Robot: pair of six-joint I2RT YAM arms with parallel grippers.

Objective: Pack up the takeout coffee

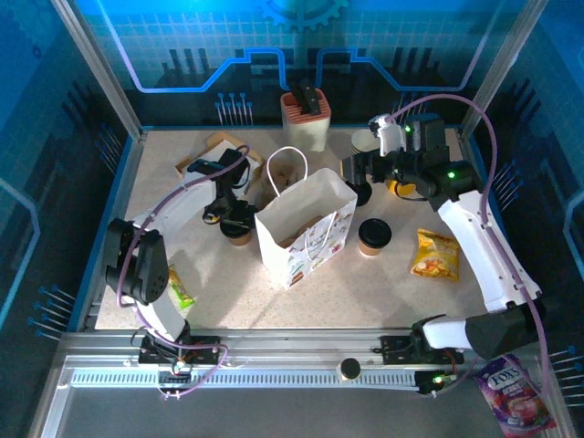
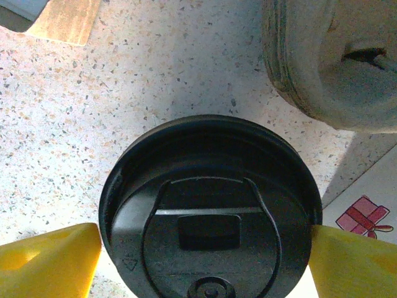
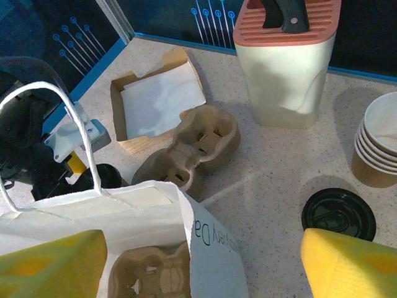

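Takeout coffee, 1 small tan paper cup with a round black plastic lid [image 2: 211, 236], stands on the speckled table [image 2: 93, 112] just left of the tall white paper bag [image 1: 306, 228]; a 2nd lidded tan cup [image 1: 374, 235] stands just right of that bag, with nothing on it. The left gripper [image 1: 235, 217] hangs over the 1st cup, its yellow pads [image 2: 49, 264] flanking the lid on 2 sides, at the rim or just off it; whether they pinch it I cannot tell. The right gripper [image 3: 205, 248] hovers to the right of the bag, tilted towards it, jaws wide and empty.

Step in hand, as I judge it: the pick of the 1st cup; neither cup is in the bag. A brown moulded-pulp cup tray [image 3: 155, 276] lies at the bottom of the bag, so the next move likely calls for a firm squeeze, a straight lift with the cup kept upright, a carry over the bag's rim and a lowering into 1 of the tray's wells; the right gripper may have to steady the bag.

Hard to make out: the lid hides the cup's tan wall in the left wrist view; from above the gripper covers most of the cup; the tray's wells are cut off by the frame edge and the bag's wall, so how many stand free is unclear.
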